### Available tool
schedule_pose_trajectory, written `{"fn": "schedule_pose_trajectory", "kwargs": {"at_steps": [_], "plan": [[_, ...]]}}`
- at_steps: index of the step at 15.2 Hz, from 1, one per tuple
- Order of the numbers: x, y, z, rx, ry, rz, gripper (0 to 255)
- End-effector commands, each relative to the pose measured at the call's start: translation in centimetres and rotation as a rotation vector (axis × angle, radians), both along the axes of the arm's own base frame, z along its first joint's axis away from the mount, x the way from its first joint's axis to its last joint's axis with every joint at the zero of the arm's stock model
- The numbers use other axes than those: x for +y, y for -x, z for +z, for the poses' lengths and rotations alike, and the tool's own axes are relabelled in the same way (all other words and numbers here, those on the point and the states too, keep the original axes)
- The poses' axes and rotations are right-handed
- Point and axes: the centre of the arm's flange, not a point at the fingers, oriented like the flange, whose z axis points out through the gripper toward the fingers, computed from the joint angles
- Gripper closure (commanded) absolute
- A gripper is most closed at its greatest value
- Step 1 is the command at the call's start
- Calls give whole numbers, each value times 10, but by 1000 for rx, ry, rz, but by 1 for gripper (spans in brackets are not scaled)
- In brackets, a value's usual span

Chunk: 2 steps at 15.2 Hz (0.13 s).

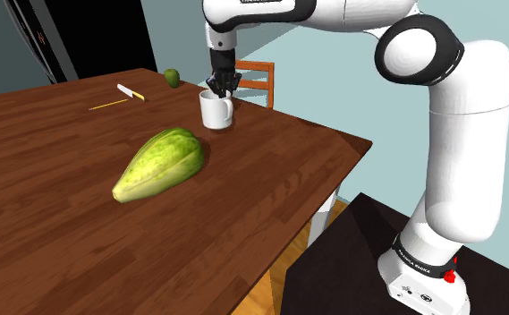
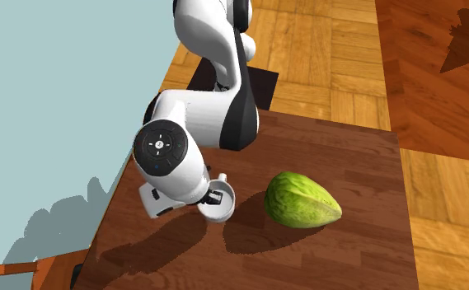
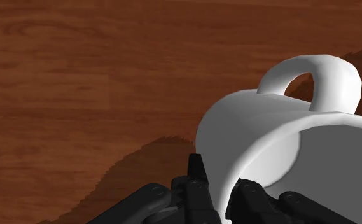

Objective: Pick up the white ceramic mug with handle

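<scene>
In the shoulder view the white mug stands upright on the brown wooden counter, a little above the middle of the frame and near the counter's far edge. The black hand comes straight down onto the mug's rim from the white arm, which arches across the top right. A large green squash lies in the middle of the frame, apart from the mug. Farther back, toward the upper left, are a small green fruit, a short white item and a thin yellow stick. An orange chair shows just behind the mug, and the dark stand fills the lower right.

In the second exterior view, looking down from above, the mug sits just below the frame's centre, partly under the arm's wrist. The hand is at its rim. The squash lies just right of the mug, not touching it. The counter runs to the lower right, with wood flooring across the top.

In the wrist view the hand pinches the mug's wall. One finger is outside and the other is inside the opening. The mug's handle curves away on the side far from the fingers, over the counter.
</scene>
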Motion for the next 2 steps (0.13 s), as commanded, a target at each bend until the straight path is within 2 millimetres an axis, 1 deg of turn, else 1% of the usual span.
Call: {"fn": "schedule_pose_trajectory", "kwargs": {"at_steps": [1,2], "plan": [[0,1,6,0,0,0,255],[0,1,6,0,0,0,255]]}}
